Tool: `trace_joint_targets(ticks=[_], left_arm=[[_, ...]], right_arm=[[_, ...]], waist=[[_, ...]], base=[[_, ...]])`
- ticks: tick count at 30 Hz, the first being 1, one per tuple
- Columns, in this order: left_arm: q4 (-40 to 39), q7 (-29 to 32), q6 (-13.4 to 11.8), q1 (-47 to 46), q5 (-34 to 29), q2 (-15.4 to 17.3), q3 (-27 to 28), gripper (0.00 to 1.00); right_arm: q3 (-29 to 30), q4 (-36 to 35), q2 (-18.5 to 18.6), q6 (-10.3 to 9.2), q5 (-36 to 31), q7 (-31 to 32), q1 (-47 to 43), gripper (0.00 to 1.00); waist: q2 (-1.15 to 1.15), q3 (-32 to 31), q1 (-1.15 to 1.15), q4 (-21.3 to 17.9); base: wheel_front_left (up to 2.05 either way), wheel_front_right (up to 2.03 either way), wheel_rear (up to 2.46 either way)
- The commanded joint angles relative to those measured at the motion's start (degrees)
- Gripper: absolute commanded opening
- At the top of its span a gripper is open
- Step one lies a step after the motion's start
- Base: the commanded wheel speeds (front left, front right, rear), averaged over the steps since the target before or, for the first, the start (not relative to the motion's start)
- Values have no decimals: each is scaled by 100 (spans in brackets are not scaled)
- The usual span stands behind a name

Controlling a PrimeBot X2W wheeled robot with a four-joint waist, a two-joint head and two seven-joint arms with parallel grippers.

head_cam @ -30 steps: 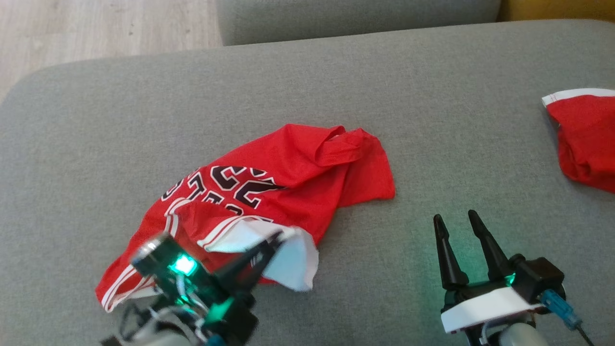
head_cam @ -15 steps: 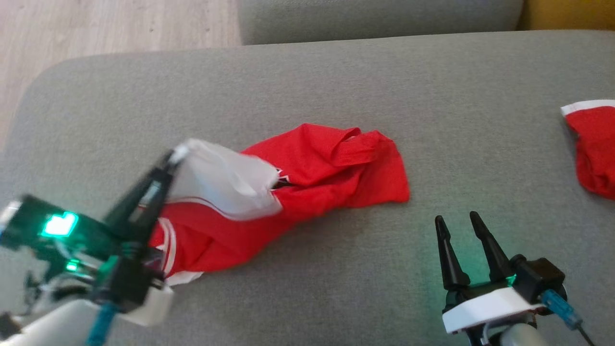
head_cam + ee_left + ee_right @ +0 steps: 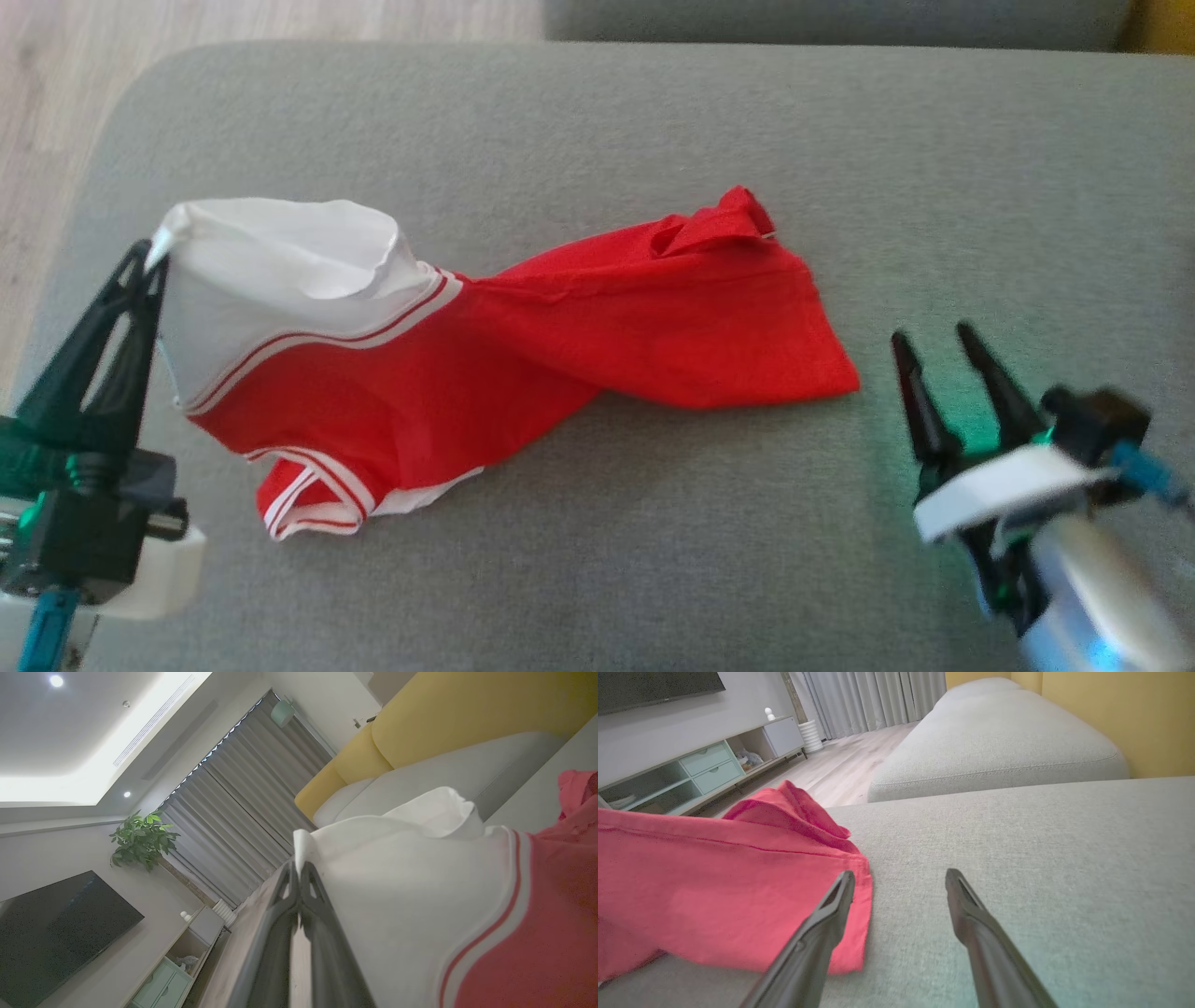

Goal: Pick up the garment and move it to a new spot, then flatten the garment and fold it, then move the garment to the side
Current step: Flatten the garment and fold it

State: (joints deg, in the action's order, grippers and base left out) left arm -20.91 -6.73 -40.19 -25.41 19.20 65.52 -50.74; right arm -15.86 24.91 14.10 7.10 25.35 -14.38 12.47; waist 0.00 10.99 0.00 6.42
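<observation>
Left end effector (image 3: 147, 252) pinches garment (image 3: 597, 327) corner near cushion (image 3: 653, 541) edge; bare cushion surrounds.

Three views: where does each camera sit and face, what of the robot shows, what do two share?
Head view: head-mounted, facing down at the sofa; left gripper, right gripper.
Left wrist view: wrist-mounted, tilted up toward curtains; shut fingers pinching the garment.
Right wrist view: wrist-mounted, level along the sofa; open fingers.
Shared: all three show that garment.

Soft even light, faint shadows. Green glow on grey fabric sofa cushion (image 3: 653, 560) beside motion-blurred right gripper (image 3: 932, 332). White ceiling cove light (image 3: 56, 788) glares; wrist-view edges bowed.
</observation>
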Motion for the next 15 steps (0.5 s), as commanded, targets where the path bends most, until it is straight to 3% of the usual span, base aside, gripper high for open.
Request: trace_joint_targets(ticks=[1,4,7,10,15], left_arm=[[-113,-50,-65,-184,37,334,383,0],[-141,-85,60,-247,41,338,380,0],[-140,-89,214,-378,6,251,361,0],[-99,-92,297,-508,-61,140,349,0],[-5,-83,400,-664,-150,-76,292,0]], right_arm=[[-165,-118,100,39,136,-62,212,100],[-692,200,461,39,1023,21,690,100],[-1316,406,949,39,1648,484,1185,100],[-1861,652,1307,39,1894,834,1677,100],[-2617,1023,1512,39,2114,1199,2272,100]], waist=[[0,87,0,92],[0,232,0,227],[0,379,0,329],[0,514,0,408],[0,660,0,546]], base=[[0,0,0],[0,0,0],[0,0,0],[0,0,0],[0,0,0]])
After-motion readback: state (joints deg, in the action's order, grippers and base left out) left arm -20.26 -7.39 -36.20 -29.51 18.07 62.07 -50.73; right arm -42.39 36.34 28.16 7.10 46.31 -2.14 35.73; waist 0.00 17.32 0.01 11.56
